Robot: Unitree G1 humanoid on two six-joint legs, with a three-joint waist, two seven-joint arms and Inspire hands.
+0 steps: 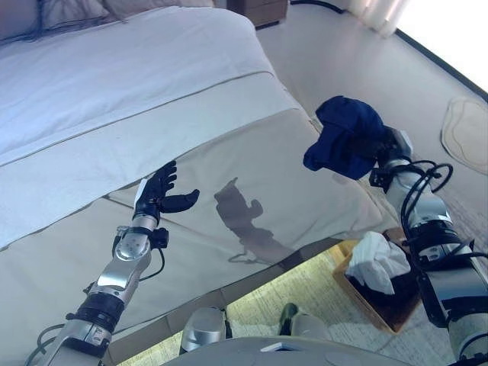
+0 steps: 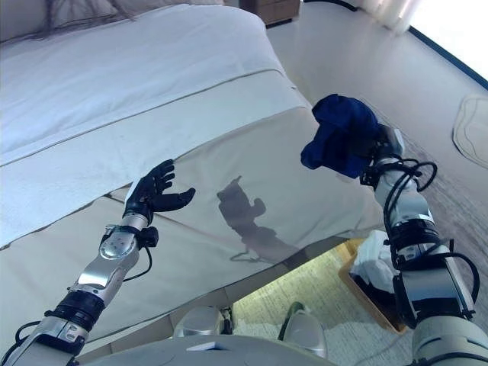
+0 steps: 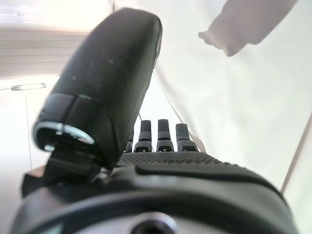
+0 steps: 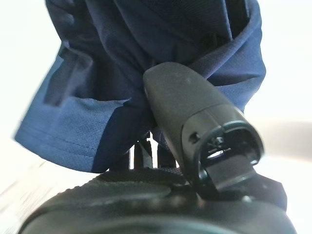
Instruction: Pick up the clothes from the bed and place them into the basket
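My right hand [image 1: 383, 146] is shut on a dark blue garment [image 1: 345, 137] and holds it in the air past the bed's right corner. In the right wrist view the thumb [image 4: 195, 122] presses into the blue cloth [image 4: 146, 58], which hangs bunched over the hand. A wooden basket [image 1: 364, 296] stands on the floor below my right arm, with a white garment [image 1: 379, 261] in it. My left hand [image 1: 162, 193] is open and empty above the beige bedspread [image 1: 229, 168], fingers straight.
The bed has a white sheet [image 1: 114, 76] further back and pillows [image 1: 46, 14] at the head. A wooden nightstand [image 1: 263, 9] stands behind the bed. A pale rug [image 1: 465, 133] lies on the floor at the right.
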